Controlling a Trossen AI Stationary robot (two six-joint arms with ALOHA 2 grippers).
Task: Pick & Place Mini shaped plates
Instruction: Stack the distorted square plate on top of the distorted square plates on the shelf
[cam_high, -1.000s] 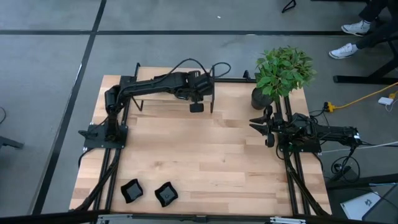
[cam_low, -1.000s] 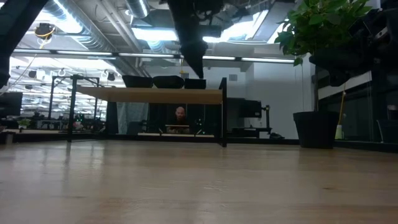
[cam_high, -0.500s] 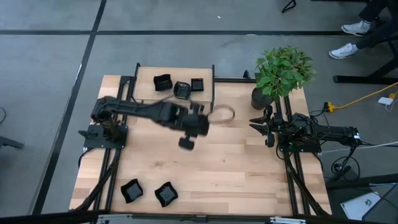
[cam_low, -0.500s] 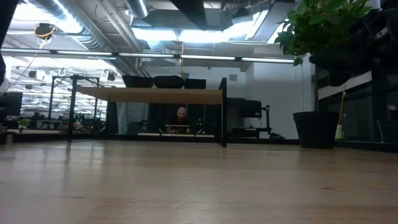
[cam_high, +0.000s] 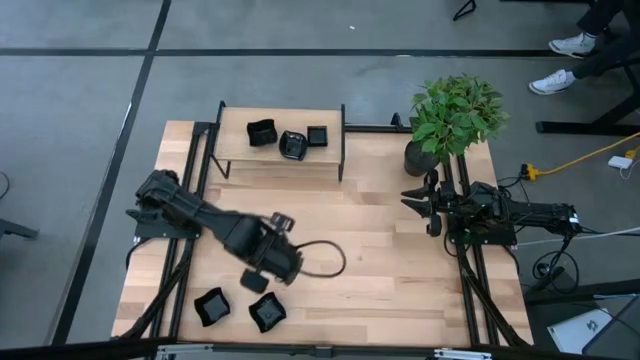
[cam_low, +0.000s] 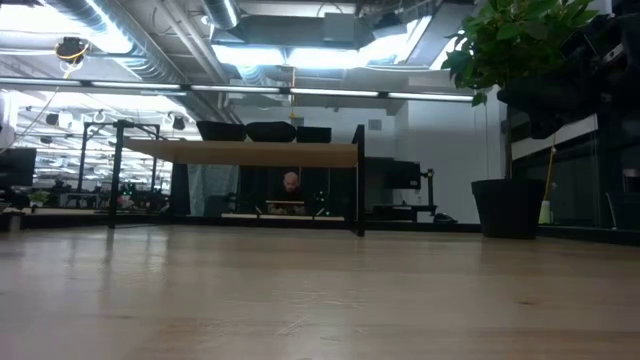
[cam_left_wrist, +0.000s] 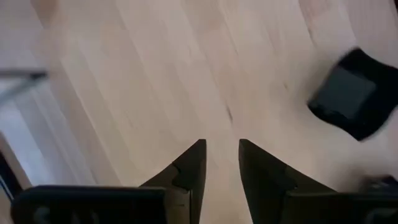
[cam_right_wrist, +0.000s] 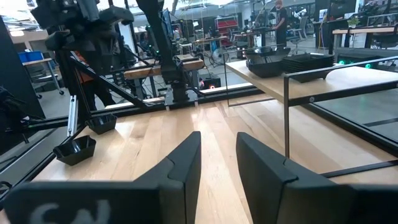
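Two mini shaped plates, small and glossy black, lie flat on the wooden table near its front edge. Three more sit on a raised wooden shelf at the far side. My left gripper hangs above the table just behind the two near plates, pointing steeply down. It is open, with bare wood between its fingers and one plate off to the side. My right gripper rests level at the right edge, open and holding nothing.
A potted plant stands at the far right corner, behind my right arm. A black cable loops off the left wrist over the table's middle. The low view shows the shelf on thin metal legs, with a person beyond it. Bare wood lies between the shelf and the near plates.
My left gripper has swung from over the far shelf toward the table's near edge and somewhat left, rolling as it went. It now hangs near the two front plates and no longer shows in the low view. The three shelf plates, which the arm hid before, now show.
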